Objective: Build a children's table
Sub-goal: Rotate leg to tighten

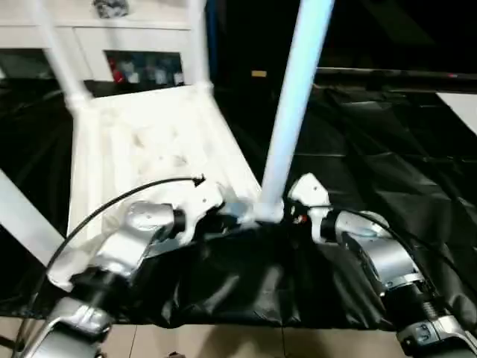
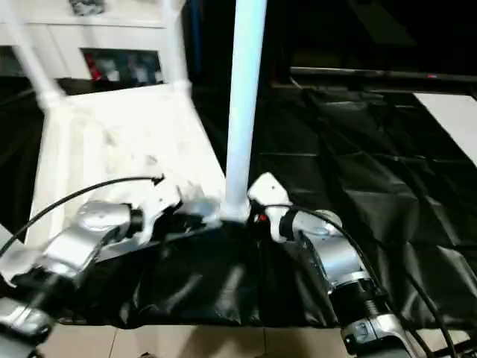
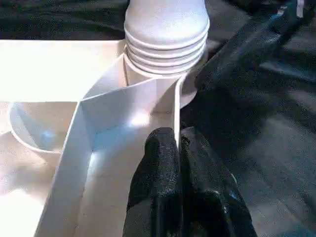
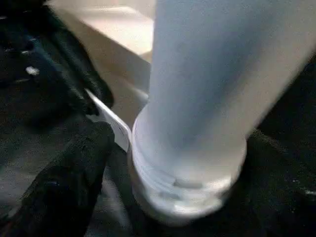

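White table top (image 1: 149, 142) upside down, legs (image 1: 294, 112) upright

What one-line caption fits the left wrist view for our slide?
Left gripper shut on a rib of the upturned table top, beside the leg seated in its corner socket.

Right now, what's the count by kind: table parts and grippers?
Table top: 1
Legs standing in corner sockets: 3 (near leg, far left leg, far right leg)
Slanting white tube at the left edge, probably a fourth leg: 1
Grippers: 2 (left gripper, right gripper)
Total: 7
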Available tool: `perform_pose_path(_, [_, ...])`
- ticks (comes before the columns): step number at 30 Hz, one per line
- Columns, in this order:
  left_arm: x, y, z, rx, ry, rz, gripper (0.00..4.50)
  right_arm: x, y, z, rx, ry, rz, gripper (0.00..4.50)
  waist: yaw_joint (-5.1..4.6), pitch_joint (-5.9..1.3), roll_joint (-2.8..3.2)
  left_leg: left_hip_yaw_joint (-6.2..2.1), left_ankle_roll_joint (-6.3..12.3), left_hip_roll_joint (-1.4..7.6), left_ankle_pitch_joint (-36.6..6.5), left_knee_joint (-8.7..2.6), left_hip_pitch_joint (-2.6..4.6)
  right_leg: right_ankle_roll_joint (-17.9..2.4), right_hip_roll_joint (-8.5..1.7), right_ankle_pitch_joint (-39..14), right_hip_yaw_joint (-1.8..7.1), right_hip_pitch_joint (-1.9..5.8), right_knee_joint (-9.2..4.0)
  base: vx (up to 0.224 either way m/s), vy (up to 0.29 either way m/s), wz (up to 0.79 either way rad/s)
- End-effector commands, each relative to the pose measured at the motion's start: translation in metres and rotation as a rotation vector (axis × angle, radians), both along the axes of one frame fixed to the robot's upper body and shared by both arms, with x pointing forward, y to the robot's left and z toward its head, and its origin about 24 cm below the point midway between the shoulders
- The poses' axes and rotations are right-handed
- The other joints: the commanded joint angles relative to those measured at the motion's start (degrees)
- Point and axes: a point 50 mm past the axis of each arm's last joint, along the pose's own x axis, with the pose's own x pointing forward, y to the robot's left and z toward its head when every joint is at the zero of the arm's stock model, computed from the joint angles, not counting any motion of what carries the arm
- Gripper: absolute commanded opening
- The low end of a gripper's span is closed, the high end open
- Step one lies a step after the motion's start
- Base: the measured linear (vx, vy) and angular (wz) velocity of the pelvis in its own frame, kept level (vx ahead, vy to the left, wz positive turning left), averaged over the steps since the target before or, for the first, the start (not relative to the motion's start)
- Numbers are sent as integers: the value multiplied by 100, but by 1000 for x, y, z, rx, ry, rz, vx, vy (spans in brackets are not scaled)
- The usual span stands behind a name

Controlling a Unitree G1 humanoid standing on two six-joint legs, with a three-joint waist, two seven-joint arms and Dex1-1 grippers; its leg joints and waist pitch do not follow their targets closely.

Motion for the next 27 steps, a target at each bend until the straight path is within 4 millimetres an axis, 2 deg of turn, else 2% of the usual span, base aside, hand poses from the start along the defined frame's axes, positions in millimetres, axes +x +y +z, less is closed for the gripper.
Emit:
perform_pose_path(1, [-5, -11, 9, -62, -17, -104, 0, -2, 2, 7, 7, -12, 67, 410, 13, -375, -4, 9, 350, 132, -984, -385, 43, -1400, -305, -756, 256, 307, -360, 0, 0, 0])
perform_pose_path(7, [-9, -2, 10, -32, 29, -157, 0, -3, 5, 10, -58, -19, 180, 410, 63, -360, -25, 14, 238, 125, -1072, -394, 46, -1301, -321, -1096, 264, 311, -379, 0, 0, 0])
perform_pose_path(8, [-8, -1, 9, -28, 27, -155, 0, -3, 6, 10, -60, -19, 186, 395, 63, -364, -20, 13, 228, 127, -1051, -390, 47, -1293, -323, -1070, 266, 313, -375, 0, 0, 0])
perform_pose_path(10, [-8, 0, 10, -26, 31, -157, 0, -4, 7, 11, -55, -12, 203, 395, 61, -370, -47, 14, 243, 125, -991, -386, 40, -1300, -318, -985, 264, 320, -366, 0, 0, 0])
perform_pose_path(11, [-8, 0, 10, -26, 31, -156, 0, -4, 7, 11, -53, -11, 207, 395, 67, -375, -37, 13, 256, 125, -941, -381, 41, -1311, -320, -925, 265, 321, -355, 0, 0, 0])
perform_pose_path(12, [-8, 0, 10, -27, 32, -157, 0, -4, 7, 12, -51, -10, 210, 377, 61, -373, -95, 19, 274, 127, -912, -382, 36, -1309, -317, -912, 264, 321, -358, 0, 0, 0])
perform_pose_path(14, [-7, 1, 11, -31, 37, -159, 0, -4, 7, 13, -38, -8, 225, 361, 78, -370, -110, 18, 299, 131, -885, -382, 40, -1302, -327, -981, 262, 316, -354, 0, 0, 0])
perform_pose_path(15, [-6, 1, 11, -28, 35, -157, 0, -4, 7, 13, -34, -5, 227, 357, 87, -370, -93, 17, 299, 133, -861, -381, 45, -1303, -329, -970, 264, 311, -349, 0, 0, 0])
perform_pose_path(16, [-6, 1, 11, -27, 36, -156, 0, -4, 8, 13, -31, -2, 230, 354, 85, -369, -116, 20, 304, 134, -851, -382, 44, -1299, -326, -959, 264, 311, -351, 0, 0, 0])
perform_pose_path(21, [-7, 2, 12, -37, 46, -160, 0, -5, 8, 10, -22, 14, 236, 314, 101, -367, -109, 23, 283, 130, -878, -380, 50, -1291, -333, -1014, 266, 308, -354, 0, 0, 0])
perform_pose_path(23, [-7, 4, 12, -36, 49, -165, 0, -5, 8, 10, -18, 18, 237, 293, 99, -371, -78, 17, 266, 130, -856, -379, 49, -1304, -326, -934, 265, 311, -340, 0, 0, 0])
perform_pose_path(27, [-7, 3, 12, -49, 66, -170, 0, -8, 9, 8, 6, 32, 234, 277, 95, -385, -72, 19, 272, 125, -794, -370, 47, -1363, -314, -717, 262, 323, -324, 0, 0, 0])
